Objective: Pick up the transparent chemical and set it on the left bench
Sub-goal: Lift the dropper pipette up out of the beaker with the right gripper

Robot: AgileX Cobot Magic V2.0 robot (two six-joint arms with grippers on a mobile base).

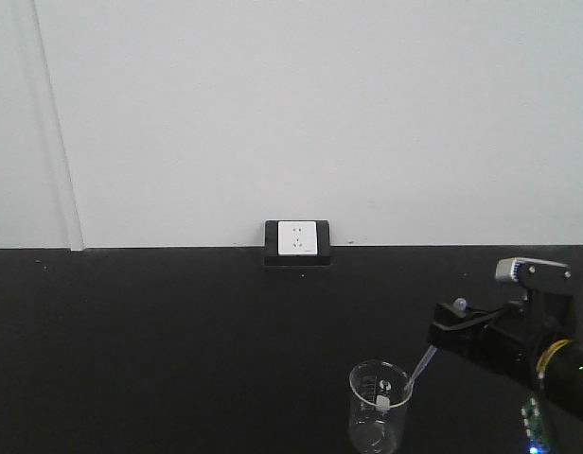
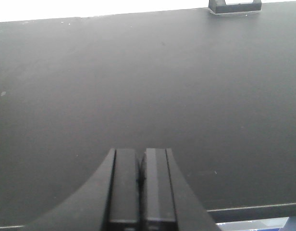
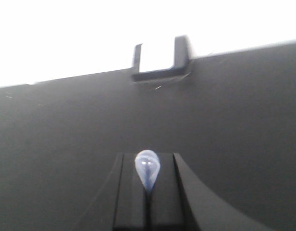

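Observation:
The transparent chemical, a small clear glass beaker point(image 1: 379, 407), stands on the black worktop at the bottom of the front view, right of centre. A translucent dropper pipette point(image 1: 424, 364) leans out of it up to the right. My right gripper point(image 1: 450, 326) is shut on the pipette just below its bulb, and that bulb point(image 3: 147, 168) sticks up between the fingertips of the right gripper point(image 3: 147, 161) in the right wrist view. My left gripper point(image 2: 140, 155) is shut with nothing in it, low over bare black surface. The left bench is out of view.
A black worktop point(image 1: 178, 340) runs along a white wall. A white wall socket in a black frame point(image 1: 297, 242) sits at its back edge and also shows as the socket point(image 2: 234, 6) and the socket point(image 3: 162, 60) in the wrist views.

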